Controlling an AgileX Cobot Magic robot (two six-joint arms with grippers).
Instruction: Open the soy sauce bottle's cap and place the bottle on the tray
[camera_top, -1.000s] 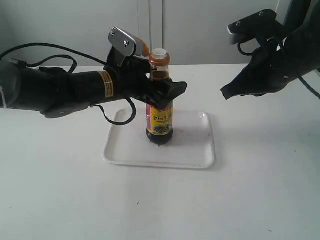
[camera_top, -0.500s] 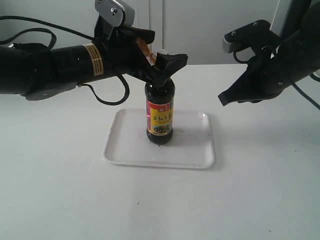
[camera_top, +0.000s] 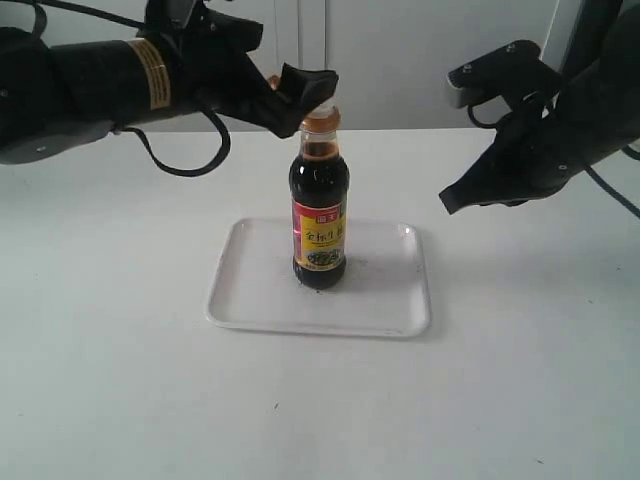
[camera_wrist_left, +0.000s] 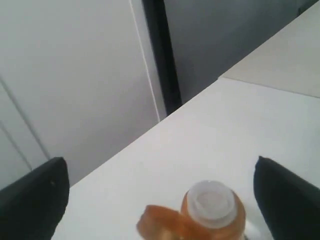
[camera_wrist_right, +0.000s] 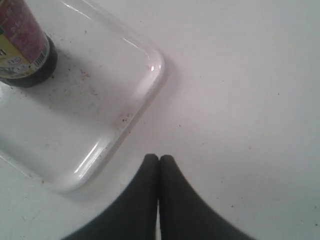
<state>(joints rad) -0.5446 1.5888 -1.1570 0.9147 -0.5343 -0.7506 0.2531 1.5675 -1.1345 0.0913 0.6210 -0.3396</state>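
The soy sauce bottle (camera_top: 320, 215) stands upright on the white tray (camera_top: 385, 305), dark liquid up to its narrow neck. Its copper-orange cap (camera_wrist_left: 162, 226) is flipped back on its hinge, baring the white spout (camera_wrist_left: 212, 202). My left gripper (camera_top: 300, 95) hovers just above the bottle's top, open wide, one black finger (camera_wrist_left: 35, 197) on each side and touching nothing. My right gripper (camera_top: 452, 200) hangs in the air to the right of the tray, shut and empty. In the right wrist view its tips (camera_wrist_right: 159, 160) meet over the table beside the tray's corner (camera_wrist_right: 152, 75), with the bottle's base (camera_wrist_right: 25, 55) farther off.
The white table (camera_top: 500, 400) spreads round the tray. A grey wall with a vertical seam (camera_top: 300, 30) stands behind it. The left arm's cables (camera_top: 185, 165) loop above the table at the left.
My left gripper has moved away from the bottle's neck and risen up and to the left, uncovering the cap. The bottle stays upright on the tray. The right arm has barely moved.
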